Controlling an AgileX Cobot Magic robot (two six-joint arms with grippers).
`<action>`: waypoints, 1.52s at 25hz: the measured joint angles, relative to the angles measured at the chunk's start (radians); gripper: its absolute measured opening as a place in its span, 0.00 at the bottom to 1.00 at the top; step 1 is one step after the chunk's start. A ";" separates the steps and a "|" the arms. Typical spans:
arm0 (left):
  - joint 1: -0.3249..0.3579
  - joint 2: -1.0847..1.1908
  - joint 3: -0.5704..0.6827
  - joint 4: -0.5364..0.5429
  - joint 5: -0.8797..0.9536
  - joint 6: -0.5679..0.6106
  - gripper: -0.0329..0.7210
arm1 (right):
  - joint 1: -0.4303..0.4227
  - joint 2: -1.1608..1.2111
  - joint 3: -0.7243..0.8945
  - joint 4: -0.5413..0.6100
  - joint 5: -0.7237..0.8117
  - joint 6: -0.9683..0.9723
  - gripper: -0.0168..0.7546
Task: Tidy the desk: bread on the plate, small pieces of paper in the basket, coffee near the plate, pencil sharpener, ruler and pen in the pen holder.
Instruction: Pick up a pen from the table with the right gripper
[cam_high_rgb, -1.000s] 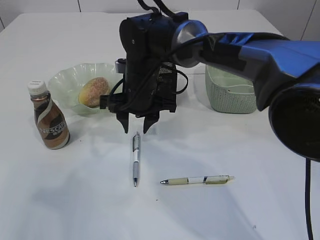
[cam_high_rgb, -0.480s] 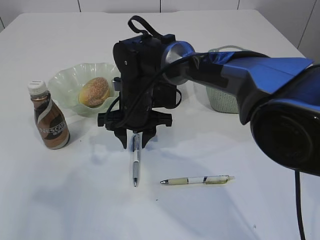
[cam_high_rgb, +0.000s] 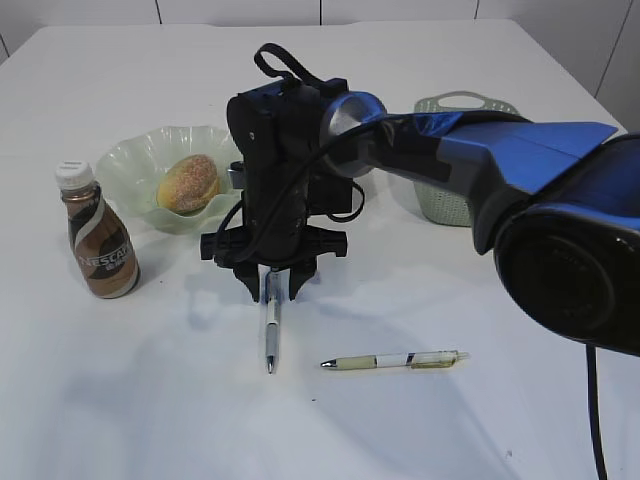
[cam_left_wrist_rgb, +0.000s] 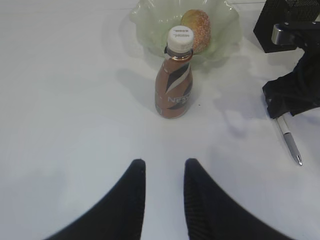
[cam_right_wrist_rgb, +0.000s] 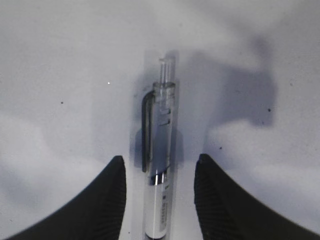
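Across the white desk we see most of the tidying already in place: the bread sits in the wavy green plate at the upper left of the exterior view, and the coffee stands upright just beside that plate, nearer the camera. The green basket shows at the upper right, half hidden by the right arm, and the black mesh pen holder peeks in at the top right corner of the left wrist view. What has changed over the last second is the right gripper: a moment ago it hung above the clip end of the silver pen, and now it has dropped to the desk, so its fingers stand spread on either side of the barrel, not yet pinching it. We judge that closing and lifting toward the pen holder comes next. A second, greenish pen lies crosswise to the lower right, untouched. The left gripper hovers over bare desk at the bottom of its view, fingers slightly parted and holding nothing.
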 joint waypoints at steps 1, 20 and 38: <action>0.000 0.000 0.000 0.000 0.000 0.000 0.28 | 0.000 0.002 0.000 0.000 0.000 0.000 0.50; 0.000 0.000 0.000 0.000 0.000 0.000 0.28 | 0.000 0.016 0.000 -0.002 0.000 0.000 0.40; 0.000 0.000 0.000 0.000 0.000 0.000 0.28 | 0.000 0.016 0.000 -0.002 0.000 -0.002 0.24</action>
